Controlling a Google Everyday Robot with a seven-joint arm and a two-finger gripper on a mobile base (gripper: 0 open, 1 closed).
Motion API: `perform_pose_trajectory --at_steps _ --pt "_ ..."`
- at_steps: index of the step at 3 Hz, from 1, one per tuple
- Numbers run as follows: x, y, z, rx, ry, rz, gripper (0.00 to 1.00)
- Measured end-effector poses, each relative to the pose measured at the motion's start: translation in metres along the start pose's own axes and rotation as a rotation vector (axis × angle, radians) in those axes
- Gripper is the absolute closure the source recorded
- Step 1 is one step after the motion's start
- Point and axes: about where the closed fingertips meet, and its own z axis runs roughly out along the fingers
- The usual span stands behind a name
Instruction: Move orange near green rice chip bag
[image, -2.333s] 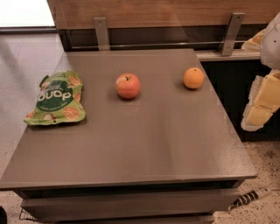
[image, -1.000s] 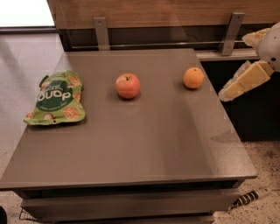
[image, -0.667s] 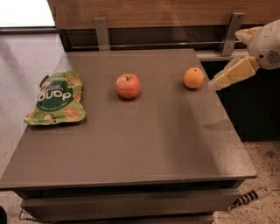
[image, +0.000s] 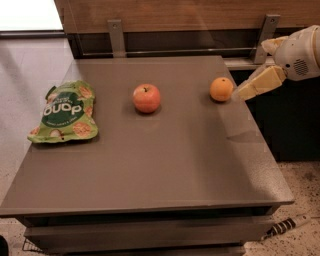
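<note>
The orange (image: 221, 89) sits on the grey table (image: 165, 165) at the far right, near the right edge. The green rice chip bag (image: 65, 112) lies flat at the table's left side, far from the orange. My gripper (image: 246, 92) comes in from the right above the orange's height. Its tip is just to the right of the orange, very close to it, and holds nothing.
A reddish apple (image: 146, 98) stands between the orange and the bag, a little left of the table's middle. A wooden wall with two metal brackets (image: 116, 37) runs behind the table. A dark cabinet (image: 290, 120) stands to the right.
My gripper has come down a little and moved left toward the orange. The orange, apple and bag have not moved.
</note>
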Motion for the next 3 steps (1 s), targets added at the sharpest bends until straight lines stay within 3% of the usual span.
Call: perform_pose_trajectory --at_steps 2,3 --pt "0.021 -0.027 0.082 -0.065 -0.098 0.129 0.00" --pt "0.035 -0.030 0.113 -0.088 -0.147 0.186 0.00"
